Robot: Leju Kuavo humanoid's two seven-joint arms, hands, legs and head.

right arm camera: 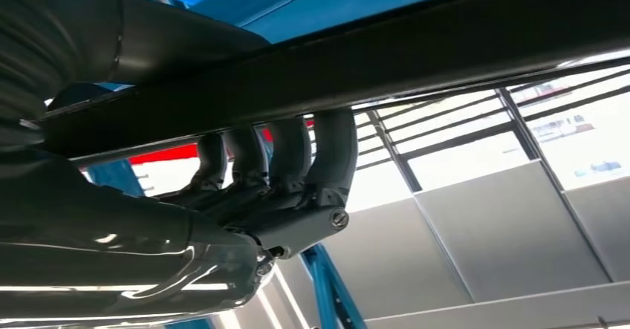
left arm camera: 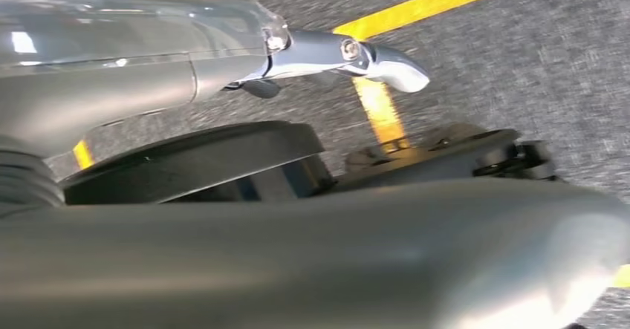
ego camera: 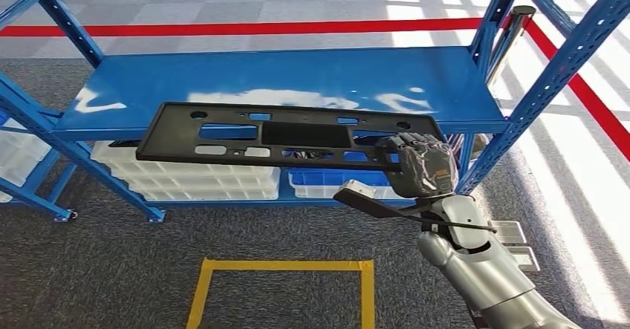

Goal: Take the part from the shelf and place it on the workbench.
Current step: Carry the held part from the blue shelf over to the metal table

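Right hand (ego camera: 420, 167) grips black part (ego camera: 286, 134) (right end) above shelf (ego camera: 297, 76).

So the right hand (right arm camera: 267, 188) has its dark fingers (right arm camera: 334, 151) curled up onto the edge of the long black part (right arm camera: 416, 54), which runs across as a dark bar. Blue shelf (right arm camera: 349, 2) sits right behind it, plus bright windows (right arm camera: 475, 143) and grey panels (right arm camera: 483, 225).
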